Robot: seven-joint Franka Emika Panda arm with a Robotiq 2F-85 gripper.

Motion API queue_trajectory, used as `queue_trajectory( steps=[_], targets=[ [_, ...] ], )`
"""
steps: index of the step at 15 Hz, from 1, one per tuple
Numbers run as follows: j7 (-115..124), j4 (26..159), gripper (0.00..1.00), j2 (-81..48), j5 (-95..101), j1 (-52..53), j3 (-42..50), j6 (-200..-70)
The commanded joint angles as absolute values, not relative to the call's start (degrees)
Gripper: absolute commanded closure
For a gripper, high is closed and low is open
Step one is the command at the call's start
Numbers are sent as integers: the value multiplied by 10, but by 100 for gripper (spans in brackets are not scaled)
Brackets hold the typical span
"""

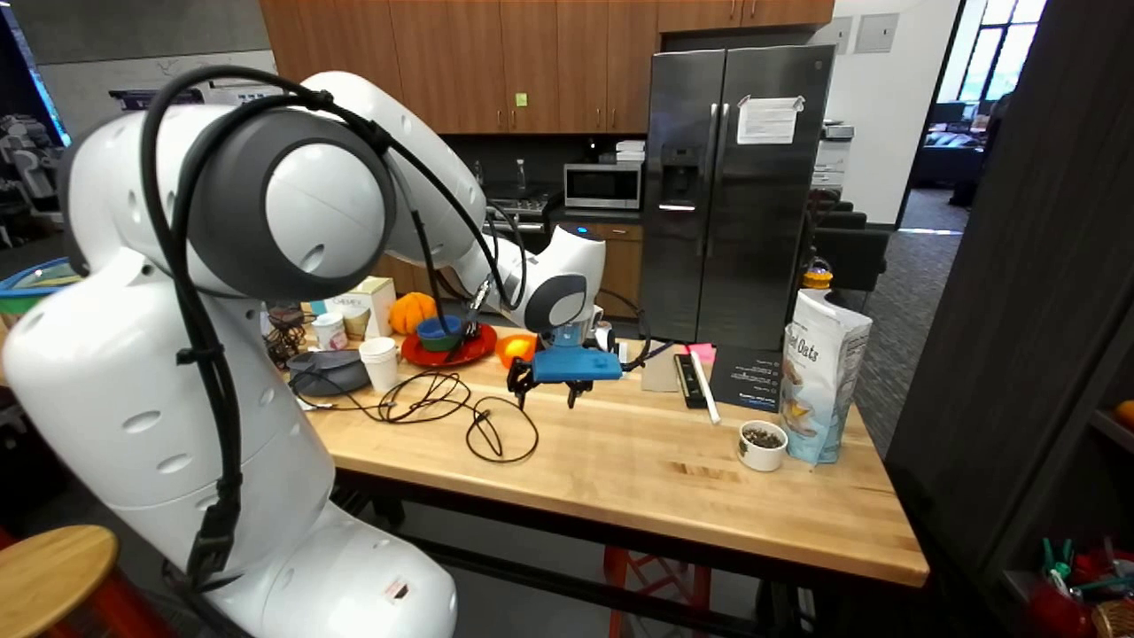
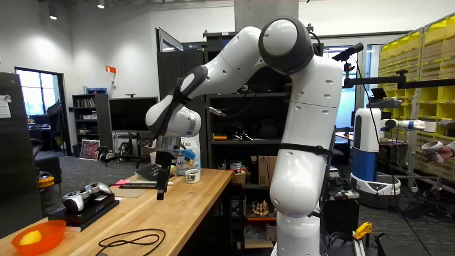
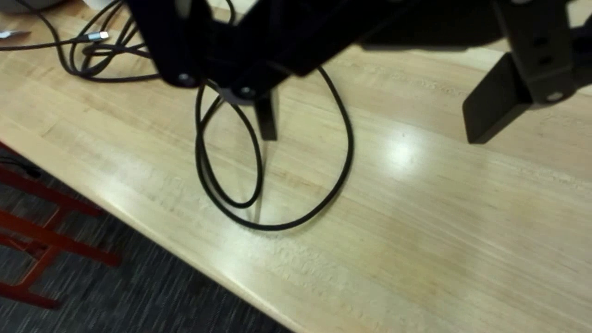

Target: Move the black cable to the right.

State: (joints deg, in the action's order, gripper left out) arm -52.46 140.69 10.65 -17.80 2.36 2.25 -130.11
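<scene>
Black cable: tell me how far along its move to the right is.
Done: the gripper is open and hangs above the table; no part of the move itself can be confirmed. In hand: nothing; the cable lies in loose loops on the table, ungripped. Left, most likely: lower the gripper, grasp the cable, shift it right and let go.

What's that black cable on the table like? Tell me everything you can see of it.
The black cable is a long, thin cord with a smooth, rubbery look. It lies slack on the wooden table: two overlapping rounded loops beside a looser tangle. A silvery connector shows near the tangle; I cannot tell whether it belongs to this cable. The open jaws do not hold it, but hide part of it in the wrist view.
</scene>
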Motion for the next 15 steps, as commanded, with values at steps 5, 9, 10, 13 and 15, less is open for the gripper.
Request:
queue_trajectory(
  steps=[5,9,10,13,15],
  targets=[
    [-561,1424,0,92,-247,27,42,-1353],
    [-565,1429,0,74,-258,25,43,-1380],
    [-569,1431,0,69,-272,28,43,-1393],
    [-580,1421,0,48,-320,32,38,-1382],
    [-571,1417,0,34,-336,31,30,-1383]
  ],
)
